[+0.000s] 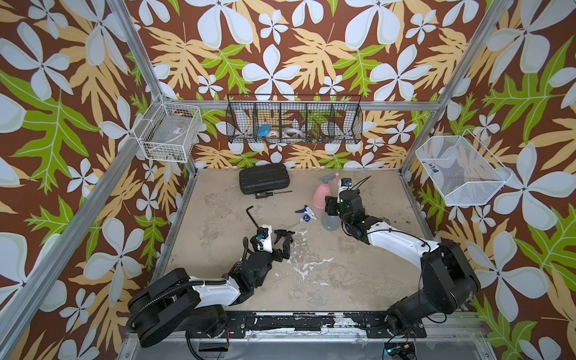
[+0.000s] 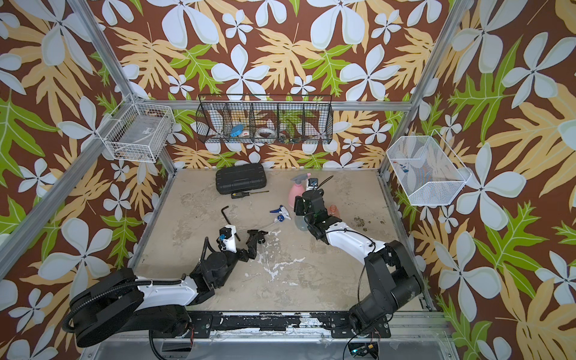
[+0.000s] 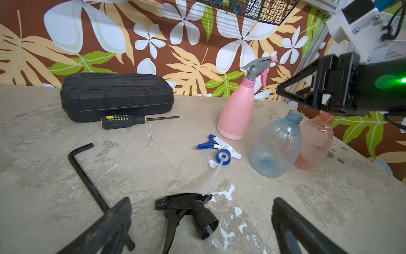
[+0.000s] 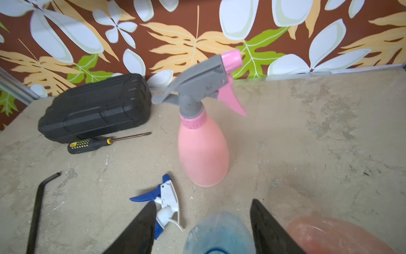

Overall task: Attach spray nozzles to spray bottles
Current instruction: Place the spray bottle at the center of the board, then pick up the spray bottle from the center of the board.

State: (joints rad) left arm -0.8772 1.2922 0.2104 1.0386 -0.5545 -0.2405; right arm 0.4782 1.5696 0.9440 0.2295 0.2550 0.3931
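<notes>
Though hidden from above, right fingers (image 4: 140,228) gape over bluish bottle (image 4: 219,233); left fingers (image 3: 109,226) gape.

Pink bottle (image 3: 236,114) upright with nozzle (image 3: 256,66); white-blue nozzle (image 3: 220,150), black nozzle (image 3: 191,209) flat

We find the desk (image 1: 327,280) open from centre to 6 o'clock. Black case (image 1: 264,178) and screwdriver (image 1: 263,195) bar 11 o'clock; spray bottles (image 1: 321,196) crowd 1 o'clock; hex key (image 1: 253,216) lies at 10.
</notes>
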